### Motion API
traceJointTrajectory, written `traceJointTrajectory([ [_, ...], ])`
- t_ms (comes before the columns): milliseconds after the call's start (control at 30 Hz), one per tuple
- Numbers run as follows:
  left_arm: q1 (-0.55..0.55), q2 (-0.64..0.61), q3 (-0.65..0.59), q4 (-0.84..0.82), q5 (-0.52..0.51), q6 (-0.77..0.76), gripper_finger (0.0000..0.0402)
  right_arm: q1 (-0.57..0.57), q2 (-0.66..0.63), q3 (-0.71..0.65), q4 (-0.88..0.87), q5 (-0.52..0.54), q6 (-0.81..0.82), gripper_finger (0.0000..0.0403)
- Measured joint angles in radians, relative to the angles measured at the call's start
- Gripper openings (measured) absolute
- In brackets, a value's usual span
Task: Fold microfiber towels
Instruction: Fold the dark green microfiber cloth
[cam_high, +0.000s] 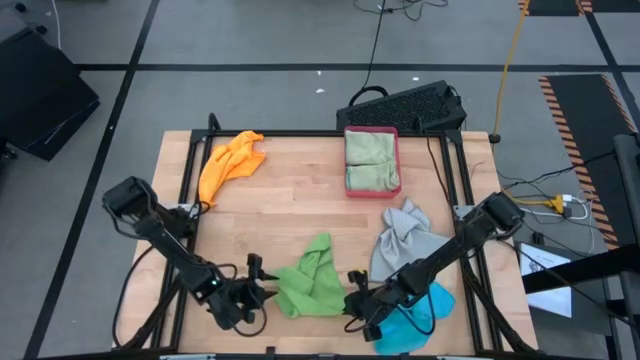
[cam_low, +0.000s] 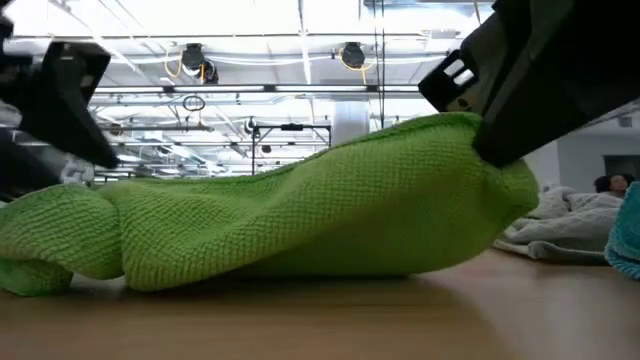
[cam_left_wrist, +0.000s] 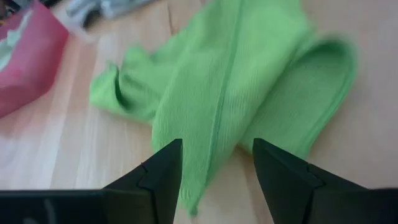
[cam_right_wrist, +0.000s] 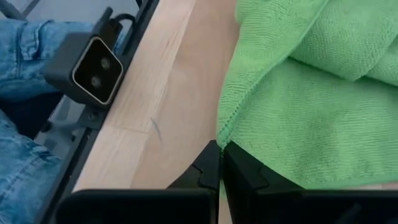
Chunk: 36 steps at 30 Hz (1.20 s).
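Note:
A bright green towel (cam_high: 312, 282) lies crumpled near the table's front edge, between my two grippers. My left gripper (cam_left_wrist: 217, 171) is open at the towel's left side. Its fingers stand on either side of a narrow hemmed corner (cam_left_wrist: 198, 186) that lies on the wood, and I cannot tell whether they touch it. My right gripper (cam_right_wrist: 221, 163) is shut on the towel's right end. Most of the towel (cam_low: 300, 215) rests on the table, and its right end (cam_low: 470, 140) is raised. My right gripper pinches the green towel's hemmed edge (cam_right_wrist: 225, 135) at its right end between its two fingers. It comes slanting down from the table's right side. That end is lifted off the wood, and the cloth sags slack from it down to the part lying on the table.
An orange towel (cam_high: 232, 162) lies at the far left. A pink-red tray (cam_high: 372, 131) with pale green cloths stands at the far middle. A grey towel (cam_high: 405, 240) and a blue towel (cam_high: 425, 308) lie beside my right arm. A small camera (cam_right_wrist: 93, 62) sits at the near edge.

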<state>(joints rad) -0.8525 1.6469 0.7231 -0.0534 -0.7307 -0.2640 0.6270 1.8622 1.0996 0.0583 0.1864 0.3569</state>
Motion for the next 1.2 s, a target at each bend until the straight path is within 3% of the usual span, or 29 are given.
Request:
traceJointTrajectory([
  [333,0.001,0.076,0.0,-0.123,-0.056,-0.12,0.0183,0.0,-0.003,0.0,-0.006,0.0,-0.003,0.0004],
  [567,0.001,0.087,0.0,-0.117,-0.116,-0.158,0.0109,-0.012,-0.003,0.0,-0.011,0.0,-0.003,0.0004],
  [867,-0.001,0.087,0.0,-0.103,-0.079,-0.122,0.0013,-0.018,-0.003,0.0,-0.023,0.0,-0.003,0.0004],
  [1033,-0.001,0.078,0.0,-0.108,-0.053,-0.112,0.0011,-0.018,-0.002,0.0,-0.028,0.034,0.032,0.0008],
  [1200,-0.001,0.006,0.0,-0.11,-0.054,-0.121,0.0007,0.009,-0.002,0.0,-0.091,0.136,0.092,0.0052],
])
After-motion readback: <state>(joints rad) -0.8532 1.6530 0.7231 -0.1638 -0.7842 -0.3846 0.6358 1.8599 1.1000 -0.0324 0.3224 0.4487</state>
